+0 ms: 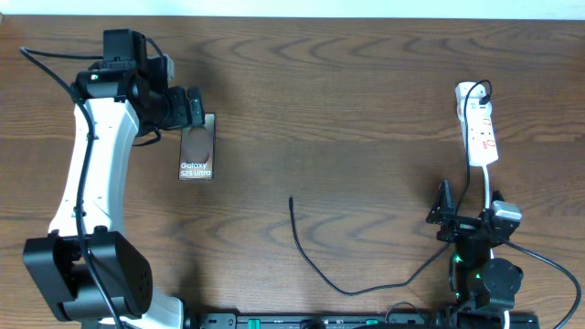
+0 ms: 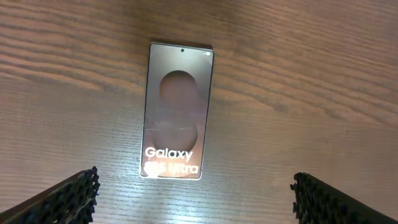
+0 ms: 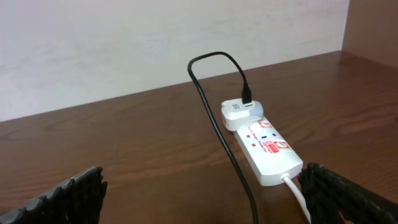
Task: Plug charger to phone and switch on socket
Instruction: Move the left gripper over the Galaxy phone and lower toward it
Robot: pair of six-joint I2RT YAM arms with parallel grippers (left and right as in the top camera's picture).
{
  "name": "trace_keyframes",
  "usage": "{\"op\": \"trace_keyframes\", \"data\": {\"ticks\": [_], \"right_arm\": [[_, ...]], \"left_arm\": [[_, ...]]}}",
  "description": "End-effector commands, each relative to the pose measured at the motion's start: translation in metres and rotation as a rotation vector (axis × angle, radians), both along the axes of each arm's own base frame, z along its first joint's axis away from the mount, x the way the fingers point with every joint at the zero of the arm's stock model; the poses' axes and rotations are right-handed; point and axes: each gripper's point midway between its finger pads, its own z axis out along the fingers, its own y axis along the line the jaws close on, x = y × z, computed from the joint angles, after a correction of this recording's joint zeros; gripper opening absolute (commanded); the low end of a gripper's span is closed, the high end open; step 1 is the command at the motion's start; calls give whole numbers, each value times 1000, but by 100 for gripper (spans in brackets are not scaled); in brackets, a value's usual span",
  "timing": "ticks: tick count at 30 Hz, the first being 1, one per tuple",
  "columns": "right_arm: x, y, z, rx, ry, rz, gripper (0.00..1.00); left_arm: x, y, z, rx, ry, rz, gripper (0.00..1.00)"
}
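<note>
While the left gripper (image 2: 194,179) hovers above the phone (image 2: 177,112), fingers spread wide to either side of its lower edge and touching nothing, the phone lies flat and screen-up on the wooden table (image 1: 347,82). Well to the phone's right, the charger cable (image 1: 311,260) rests with its free tip on bare wood. Farther right lies the white power strip (image 1: 480,128), and the right gripper (image 3: 202,171) sits near it, fingers likewise spread and empty.
</note>
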Motion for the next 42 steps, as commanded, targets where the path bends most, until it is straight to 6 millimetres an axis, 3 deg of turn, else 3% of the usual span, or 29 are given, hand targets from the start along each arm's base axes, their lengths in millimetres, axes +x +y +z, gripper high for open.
{"op": "trace_keyframes", "data": {"ticks": [1, 6, 13, 26, 36, 42], "right_arm": [[0, 0, 0, -12, 1, -2, 99], [0, 0, 0, -12, 1, -2, 99], [0, 0, 0, -12, 1, -2, 99], [0, 0, 0, -12, 1, -2, 99], [0, 0, 0, -12, 1, -2, 99], [0, 0, 0, -12, 1, -2, 99]], "left_arm": [[2, -3, 1, 13, -9, -58, 98], [10, 11, -4, 79, 25, -7, 98], [33, 16, -3, 87, 73, 13, 98], [37, 14, -70, 79, 248, 1, 98], [34, 0, -92, 91, 261, -51, 98], [26, 5, -110, 121, 287, -44, 98]]}}
